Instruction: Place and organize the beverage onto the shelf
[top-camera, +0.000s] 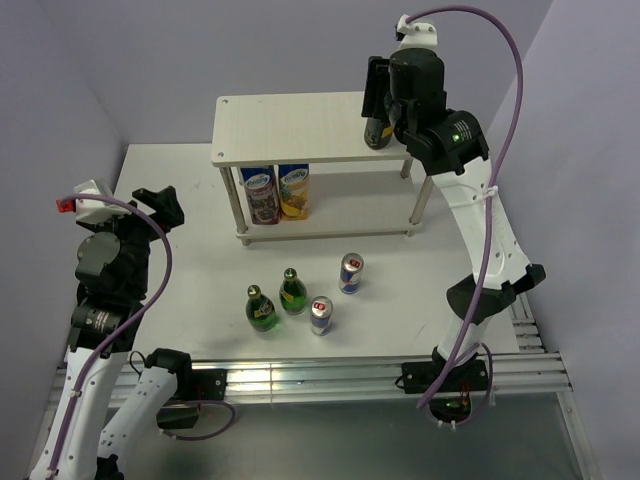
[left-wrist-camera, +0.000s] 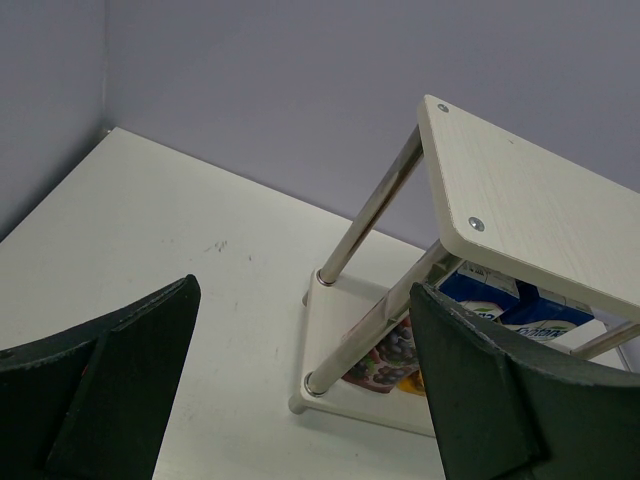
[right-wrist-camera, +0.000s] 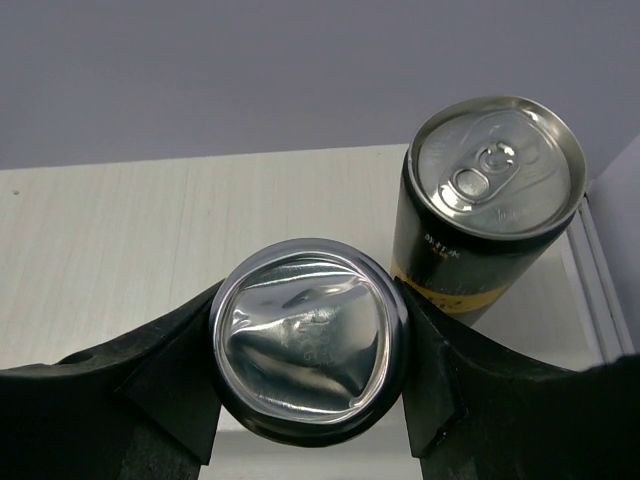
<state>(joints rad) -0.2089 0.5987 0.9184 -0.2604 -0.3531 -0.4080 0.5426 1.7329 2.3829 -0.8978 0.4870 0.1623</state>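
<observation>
Right wrist: can (right-wrist-camera: 300, 345) clamped within claw (right-wrist-camera: 310, 338).

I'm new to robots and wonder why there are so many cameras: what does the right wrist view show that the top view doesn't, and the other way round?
Only the right wrist: the right gripper clamping a can by its sides, its shiny end facing the camera, and a second black can close beside it. Only the top: two bottles and two blue cans on the table, cartons inside the shelf, the left arm. Both: the shelf's top board.
</observation>
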